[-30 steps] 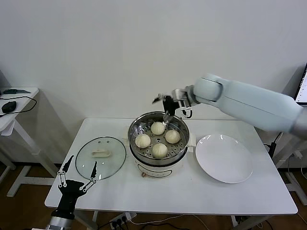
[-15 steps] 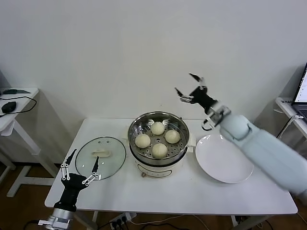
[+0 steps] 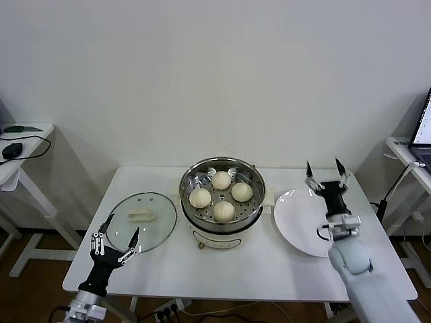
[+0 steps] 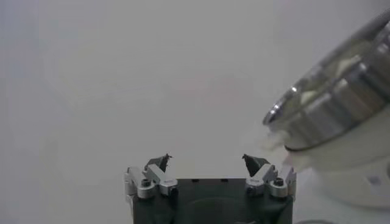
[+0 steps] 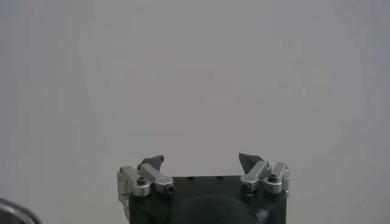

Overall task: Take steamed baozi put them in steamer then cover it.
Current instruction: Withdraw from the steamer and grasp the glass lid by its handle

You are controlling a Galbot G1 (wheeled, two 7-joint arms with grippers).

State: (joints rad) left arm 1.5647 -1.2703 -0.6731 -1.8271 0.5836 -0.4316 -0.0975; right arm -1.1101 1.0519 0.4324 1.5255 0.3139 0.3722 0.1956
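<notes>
Head view: steamer (image 3: 222, 202) sits mid-table (image 3: 202, 269) with four steamed baozi (image 3: 221, 195) on its perforated tray, one each at 12, 3, 6 and 9 o'clock of the pot. Cover (image 3: 141, 221) lies flat on the table at the pot's 9 o'clock, just beside it, handle up, not on the pot. Left gripper (image 3: 116, 239) hovers at the cover's 7 o'clock edge, fingers spread wide, nothing between them. Right gripper (image 3: 326, 173) is raised over the white plate (image 3: 303, 232) at the pot's 3 o'clock, fingers wide and pointing up, well apart from the baozi. Wrist views agree: left gripper (image 4: 207, 163) and right gripper (image 5: 201, 161) hold nothing.
</notes>
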